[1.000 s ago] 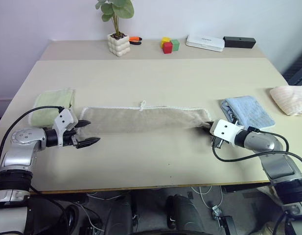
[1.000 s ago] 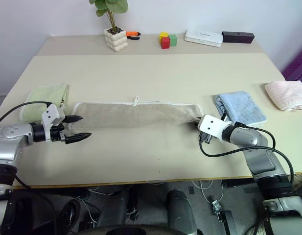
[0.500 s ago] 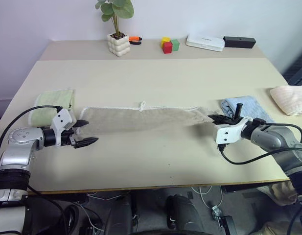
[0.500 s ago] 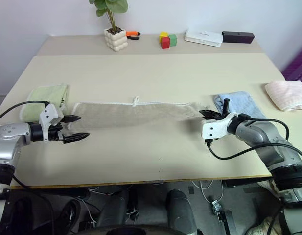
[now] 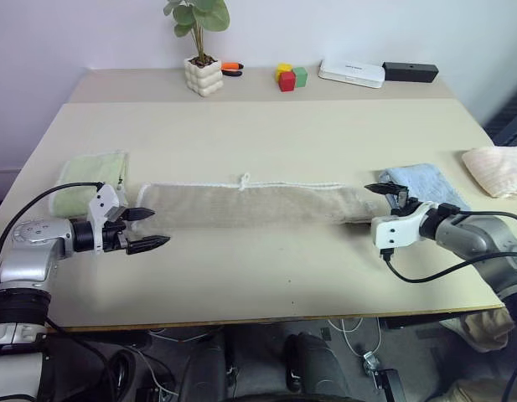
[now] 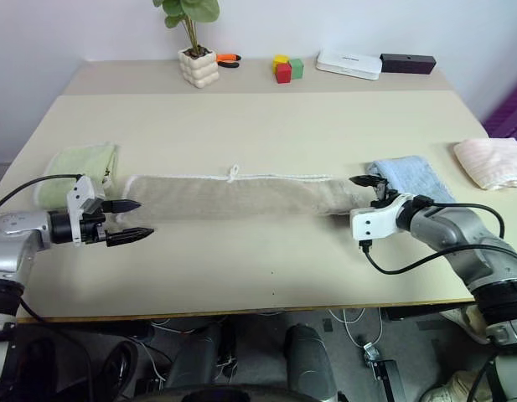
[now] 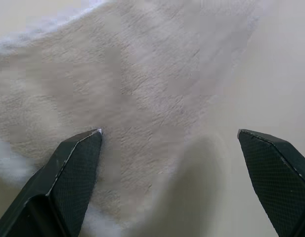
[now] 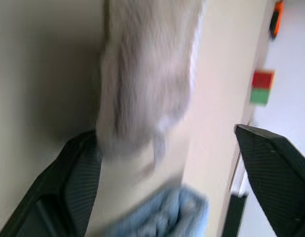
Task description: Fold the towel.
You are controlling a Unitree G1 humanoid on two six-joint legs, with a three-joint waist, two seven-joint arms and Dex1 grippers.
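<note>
I'm looking down on a wide beige table. The towel lies flat in a long band across its middle, parallel to the near edge, loop toward the far edge. A folded pale green towel sits by the left edge, a folded light blue towel and a cream cloth toward the right edge. Along the far edge I see a potted plant, an orange-handled tool, coloured blocks, a white box and a black box.
</note>
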